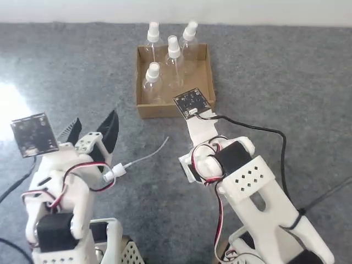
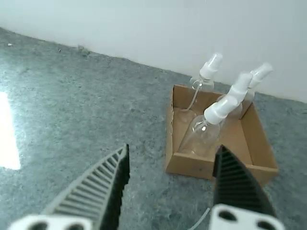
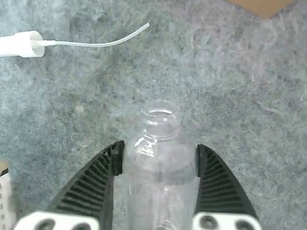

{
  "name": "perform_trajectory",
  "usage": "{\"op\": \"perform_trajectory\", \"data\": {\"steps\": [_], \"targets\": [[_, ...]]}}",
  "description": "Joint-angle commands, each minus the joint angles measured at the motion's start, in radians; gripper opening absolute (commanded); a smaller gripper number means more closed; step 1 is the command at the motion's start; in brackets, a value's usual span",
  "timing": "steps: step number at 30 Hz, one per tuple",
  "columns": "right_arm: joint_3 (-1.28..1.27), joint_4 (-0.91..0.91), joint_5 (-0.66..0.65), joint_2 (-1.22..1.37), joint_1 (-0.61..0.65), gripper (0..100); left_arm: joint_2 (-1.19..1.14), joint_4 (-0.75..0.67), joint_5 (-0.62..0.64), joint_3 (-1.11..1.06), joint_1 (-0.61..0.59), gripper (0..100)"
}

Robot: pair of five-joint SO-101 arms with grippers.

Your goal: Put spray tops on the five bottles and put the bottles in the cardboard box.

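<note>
A shallow, brown, open-topped cardboard box [image 1: 159,111] sits at the middle of the far edge of the grey speckled table [image 1: 286,77], just before the white wall [image 2: 144,28]. Four clear plastic bottles with white spray tops [image 1: 152,82] stand upright inside it, one near the near left corner and the others toward the far wall of the box.

The right gripper [image 3: 159,149] is clamped on a fifth clear bottle [image 3: 157,120] by its shoulders. The neck is uncapped and points across a stretch of grey table toward the box's near edge.

A loose white spray top with a long thin dip tube [image 1: 122,168] lies flat on the table between the two arms, well short of the box, with its tube angled toward the box.

The left gripper [image 1: 94,118] hangs above the near left part of the table. Its fingers are spread wide with nothing between them, and a band of grey table separates them from the box's left wall.
</note>
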State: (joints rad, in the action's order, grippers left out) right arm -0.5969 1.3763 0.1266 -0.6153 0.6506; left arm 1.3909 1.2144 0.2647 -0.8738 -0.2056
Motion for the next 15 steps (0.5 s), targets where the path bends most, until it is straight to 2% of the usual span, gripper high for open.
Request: {"op": "perform_trajectory", "data": {"steps": [1, 6, 11, 15], "targets": [[0.026, 0.005, 0.011, -0.008, -0.002, 9.5, -0.011, 0.046, -0.017, 0.062, 0.005, 27], [-0.034, -0.030, 0.009, -0.076, -0.002, 9.5, -0.198, 0.137, -0.018, 0.127, 0.002, 30], [-0.143, -0.105, 0.009, -0.205, -0.002, 9.8, -0.517, 0.295, -0.014, 0.320, -0.017, 30], [-0.221, -0.159, 0.009, -0.308, -0.002, 9.9, -0.672, 0.376, -0.011, 0.409, -0.043, 30]]}}
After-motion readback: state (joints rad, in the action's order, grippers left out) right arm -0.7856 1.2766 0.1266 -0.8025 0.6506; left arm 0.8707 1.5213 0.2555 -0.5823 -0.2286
